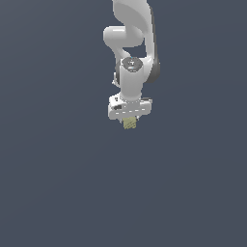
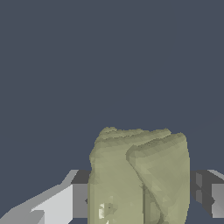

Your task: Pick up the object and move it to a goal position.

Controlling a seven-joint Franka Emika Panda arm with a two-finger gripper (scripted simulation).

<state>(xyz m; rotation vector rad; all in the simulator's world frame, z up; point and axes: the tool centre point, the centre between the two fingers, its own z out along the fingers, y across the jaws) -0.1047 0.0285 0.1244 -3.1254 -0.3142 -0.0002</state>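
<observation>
The object (image 1: 129, 123) is a small olive-yellow lumpy item with ribbed ridges. It sticks out just below the white gripper (image 1: 129, 121), near the middle of the exterior view. In the wrist view the object (image 2: 140, 175) fills the space between the two fingers (image 2: 57, 205), which press on it from both sides. The gripper is shut on the object. The white arm rises above it toward the top of the exterior view. I cannot tell from these views how high the object is above the floor.
A flat, plain dark grey-blue surface (image 1: 58, 183) lies all around the arm. No other object, container or marker shows in either view.
</observation>
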